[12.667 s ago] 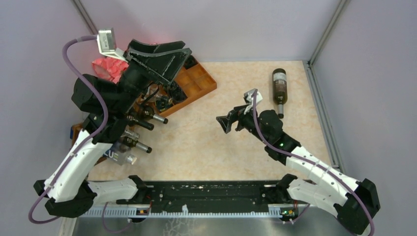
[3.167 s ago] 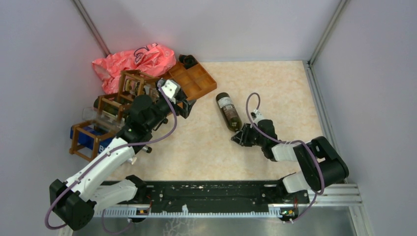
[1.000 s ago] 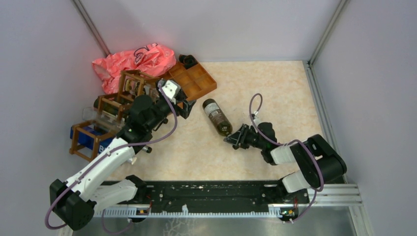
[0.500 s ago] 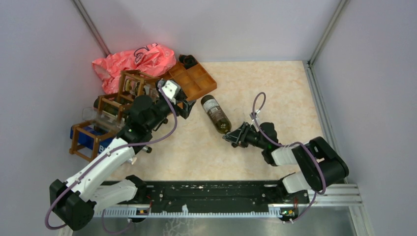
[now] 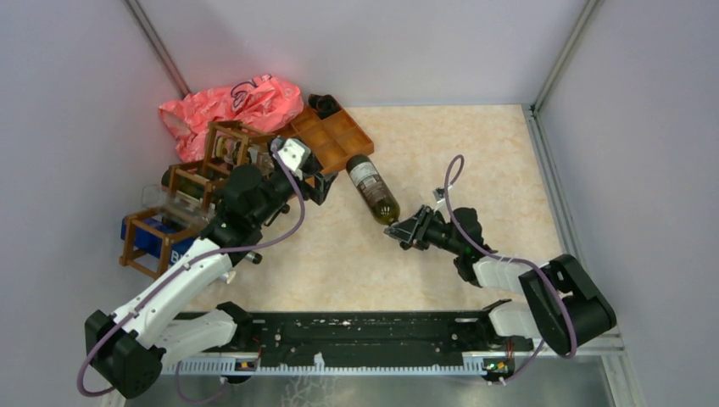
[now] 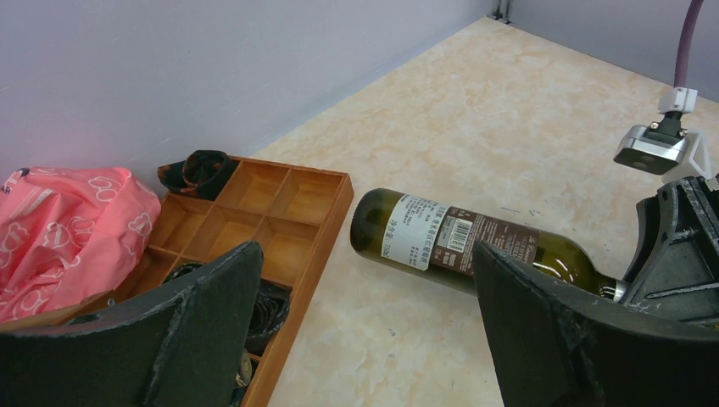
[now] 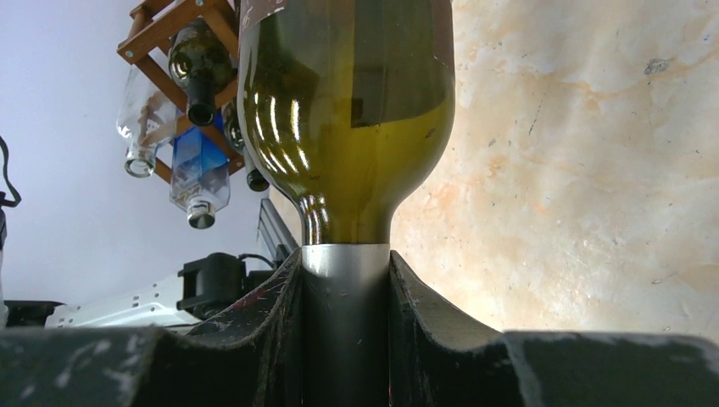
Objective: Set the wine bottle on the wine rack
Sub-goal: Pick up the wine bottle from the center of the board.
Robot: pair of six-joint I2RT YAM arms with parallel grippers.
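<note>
The olive-green wine bottle (image 5: pixel 371 188) is held on its side above the beige table, base toward the back left, close to the orange-brown tray. My right gripper (image 5: pixel 405 231) is shut on its foil-wrapped neck (image 7: pixel 346 288). The bottle (image 6: pixel 462 243) fills the left wrist view's middle, between my open left gripper (image 6: pixel 365 335) and the right arm. My left gripper (image 5: pixel 320 188) stands just left of the bottle's base, with nothing between its fingers (image 6: pixel 203 322). The dark brown wine rack (image 5: pixel 195 182) stands at the far left, with several bottles in it, partly hidden by my left arm.
An orange-brown compartmented tray (image 5: pixel 343 140) with dark items sits at the back left. A pink plastic bag (image 5: pixel 229 102) lies behind the rack. Grey walls close in the table on three sides. Bare table stretches to the right of the bottle.
My right gripper has come down, closed on the bottle's neck and moved it to the left, toward the tray and my left gripper. The left arm has moved down and sideways.
</note>
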